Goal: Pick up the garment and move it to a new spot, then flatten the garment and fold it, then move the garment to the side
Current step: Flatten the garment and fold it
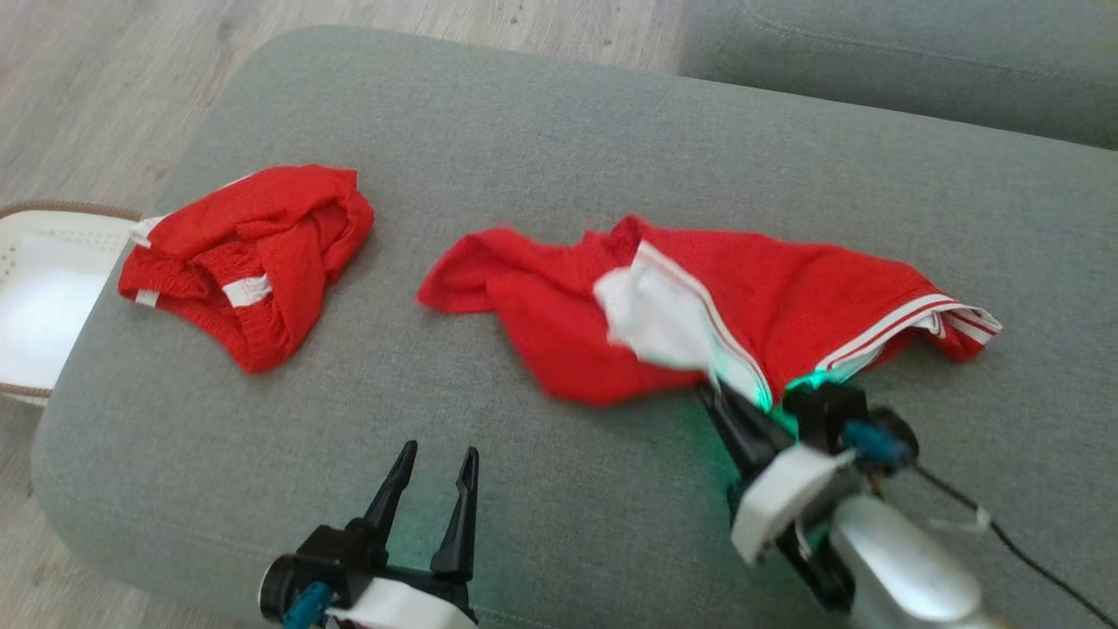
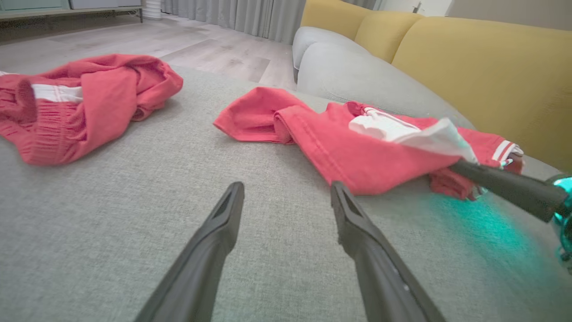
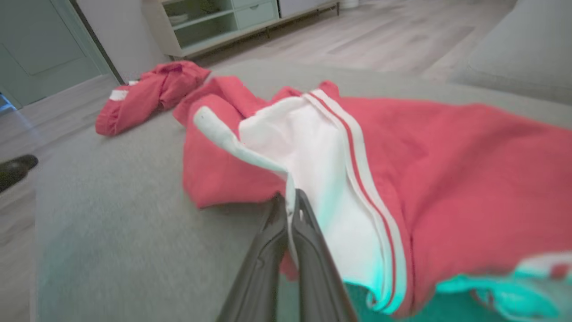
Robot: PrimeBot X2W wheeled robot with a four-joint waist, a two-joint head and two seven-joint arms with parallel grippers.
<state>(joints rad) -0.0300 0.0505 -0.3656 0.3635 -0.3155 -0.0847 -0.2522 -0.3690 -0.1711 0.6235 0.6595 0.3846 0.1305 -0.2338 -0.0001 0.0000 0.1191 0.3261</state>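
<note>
A red garment (image 1: 769, 297) with white panels and striped trim lies crumpled on the grey cushion (image 1: 559, 157), right of centre; it also shows as the garment (image 2: 357, 147) and garment (image 3: 447, 170) in the wrist views. My right gripper (image 1: 712, 389) is shut on the garment's white edge at its near side, fingers (image 3: 308, 232) pressed together with cloth between them. In the left wrist view the right gripper (image 2: 460, 166) pinches the white flap. My left gripper (image 1: 435, 463) stands open above bare cushion near the front edge, apart from the garment; the left gripper (image 2: 286, 190) holds nothing.
A second crumpled red garment (image 1: 249, 262) lies at the cushion's left. A white slipper (image 1: 44, 297) sits on the wooden floor beyond the left edge. Another grey cushion (image 1: 917, 61) is at the back right, with yellow backrests (image 2: 469, 67) behind.
</note>
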